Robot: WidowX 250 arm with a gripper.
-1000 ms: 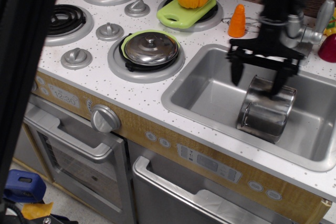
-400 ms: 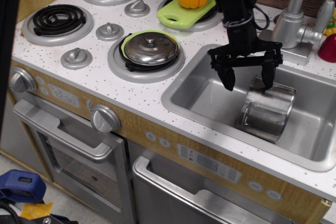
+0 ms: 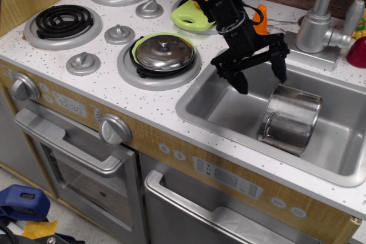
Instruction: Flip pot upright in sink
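The shiny steel pot (image 3: 290, 119) lies in the grey sink (image 3: 229, 104), on its side, its flat bottom facing right. A thin wire handle shows on its left wall. My black gripper (image 3: 261, 78) hangs over the sink's back left part, just left of and above the pot. Its two fingers are spread wide apart and hold nothing. It does not touch the pot.
A domed steel lid (image 3: 166, 52) rests on the near right burner. A green board (image 3: 193, 16) and an orange carrot (image 3: 261, 18) sit behind my arm. The faucet (image 3: 318, 15) stands at the sink's back. A red object (image 3: 358, 52) is at the right edge.
My arm has swung left and back, away from the pot; the open gripper went from straddling the pot's top to the sink's back left. The pot has not moved.
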